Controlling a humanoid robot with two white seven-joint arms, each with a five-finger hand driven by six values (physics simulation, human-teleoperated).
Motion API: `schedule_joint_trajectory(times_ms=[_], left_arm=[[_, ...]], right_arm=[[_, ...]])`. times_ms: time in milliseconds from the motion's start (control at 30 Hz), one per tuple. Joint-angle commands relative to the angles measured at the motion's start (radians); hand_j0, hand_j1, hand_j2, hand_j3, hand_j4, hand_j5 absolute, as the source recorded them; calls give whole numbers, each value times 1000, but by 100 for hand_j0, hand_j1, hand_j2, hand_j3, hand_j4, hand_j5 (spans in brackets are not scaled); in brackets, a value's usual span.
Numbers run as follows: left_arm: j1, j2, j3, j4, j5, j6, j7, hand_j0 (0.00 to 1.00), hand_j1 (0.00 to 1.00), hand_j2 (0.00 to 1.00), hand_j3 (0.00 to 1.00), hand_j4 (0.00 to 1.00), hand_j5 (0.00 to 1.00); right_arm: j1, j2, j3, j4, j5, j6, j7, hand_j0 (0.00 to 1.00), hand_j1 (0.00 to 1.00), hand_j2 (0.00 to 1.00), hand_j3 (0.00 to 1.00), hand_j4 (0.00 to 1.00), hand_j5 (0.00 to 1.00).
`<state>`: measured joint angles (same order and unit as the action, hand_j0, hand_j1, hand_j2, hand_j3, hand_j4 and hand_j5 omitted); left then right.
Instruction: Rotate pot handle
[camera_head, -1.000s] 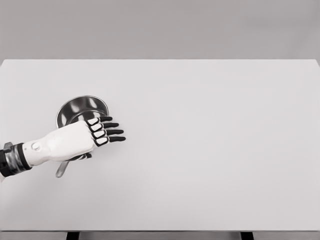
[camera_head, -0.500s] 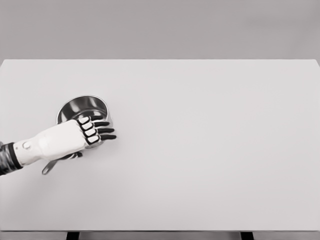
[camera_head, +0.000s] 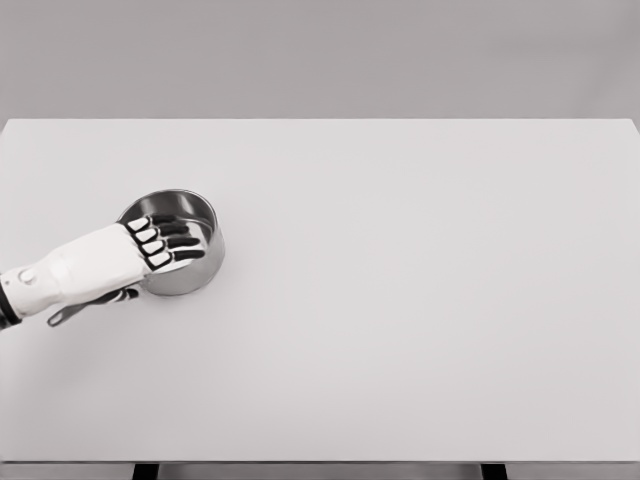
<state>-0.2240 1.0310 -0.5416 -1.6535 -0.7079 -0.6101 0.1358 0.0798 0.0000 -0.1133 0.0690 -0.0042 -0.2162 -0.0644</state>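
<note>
Well over on the left part of the broad white rectangular table (camera_head: 400, 300) sits a round, shiny steel pot (camera_head: 190, 262) with a dark reflective interior; nothing can be made out inside it. Its slim grey metal handle (camera_head: 60, 316) points down-left from the pot's near wall, mostly hidden beneath the palm, with only its end peeking out just below the wrist.

Above it, the white left hand (camera_head: 105, 264) reaches in from the picture's left edge, palm down, knuckles up. Its black-tipped fingers (camera_head: 172, 242) lie straight and close together, extended to the right over the pot's near rim and across the open mouth. Whether they touch the rim cannot be told. The thumb is tucked underneath the palm, beside the handle; whether it presses the handle cannot be told, so a grasp is unclear.
</note>
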Motion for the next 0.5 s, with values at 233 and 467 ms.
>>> schedule_joint_trajectory(times_ms=[233,467], left_arm=[[0,3,18,26,5,-1,1,100,100,100,100,100,100],[2,20,29,61,5,-1,2,100,100,100,100,100,100]], right_arm=[[0,0,0,0,0,0,2,100,100,100,100,100,100],[0,0,0,0,0,0,0,100,100,100,100,100,100]])
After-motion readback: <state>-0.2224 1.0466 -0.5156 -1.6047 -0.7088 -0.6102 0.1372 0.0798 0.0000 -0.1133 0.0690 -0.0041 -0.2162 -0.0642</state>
